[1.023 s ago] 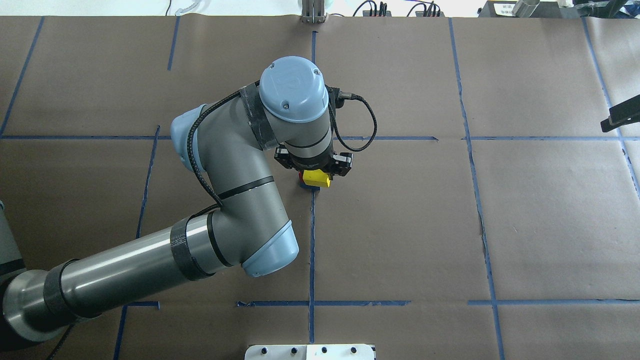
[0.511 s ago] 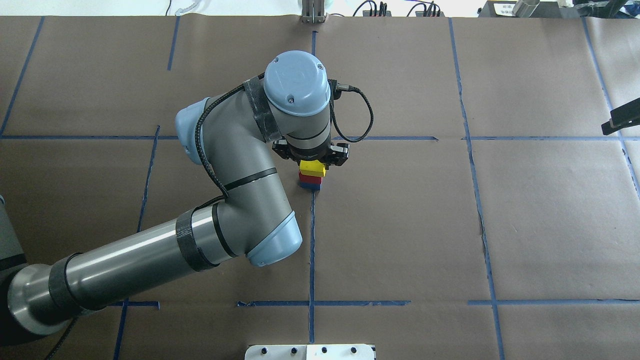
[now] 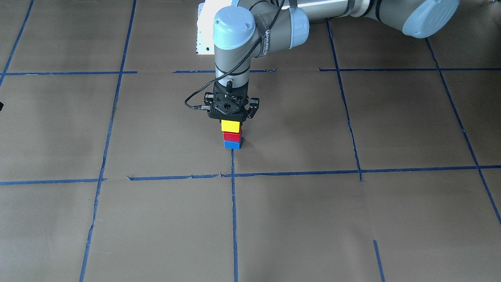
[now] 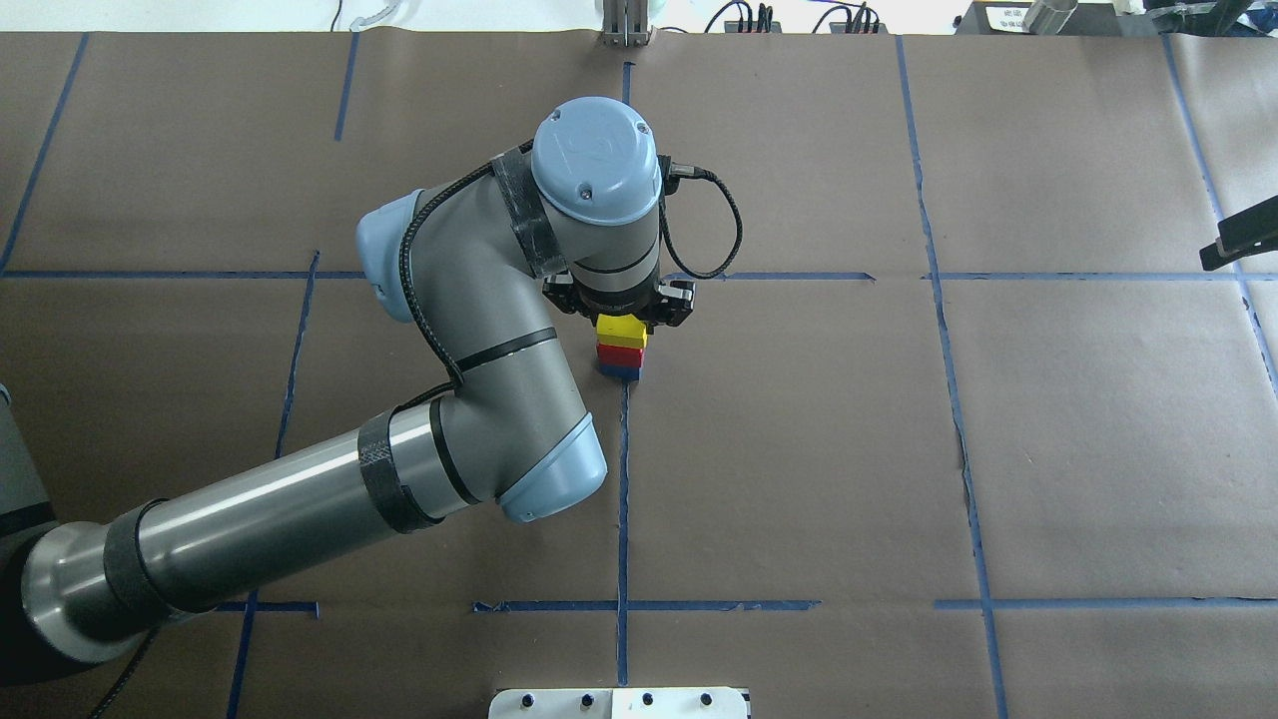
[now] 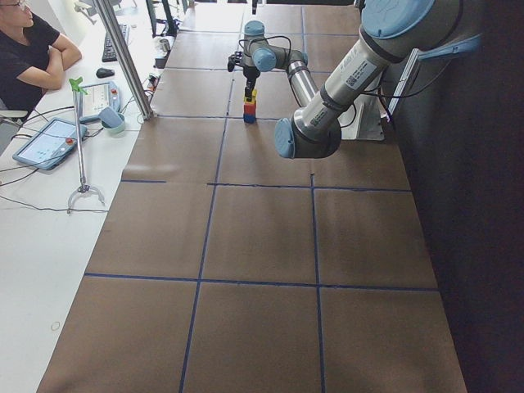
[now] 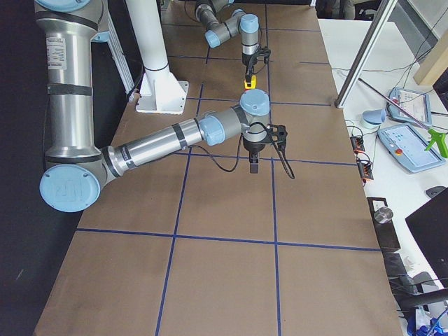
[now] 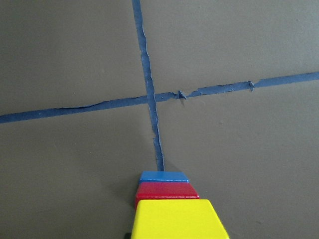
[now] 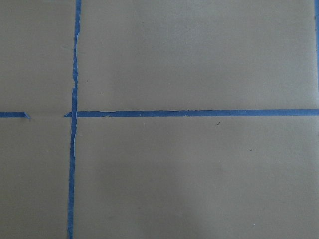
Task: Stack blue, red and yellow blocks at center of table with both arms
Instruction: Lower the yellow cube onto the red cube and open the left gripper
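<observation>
Blue, red and yellow blocks stand in one stack by a tape crossing at the middle of the table, blue lowest and yellow on top. My left gripper points straight down over the stack and looks shut on the yellow block. The left wrist view shows yellow, red and blue lined up. My right gripper hangs over bare paper far to the right, with only a black edge in the overhead view. Whether it is open or shut is unclear.
The white pedestal base plate sits at the near edge. A metal post stands at the far edge. A person sits at a side bench with tablets and a stand beyond the table's far side.
The left gripper has shifted the yellow block a little sideways over the stack. The left arm's elbow shifted slightly. The right arm stayed put.
</observation>
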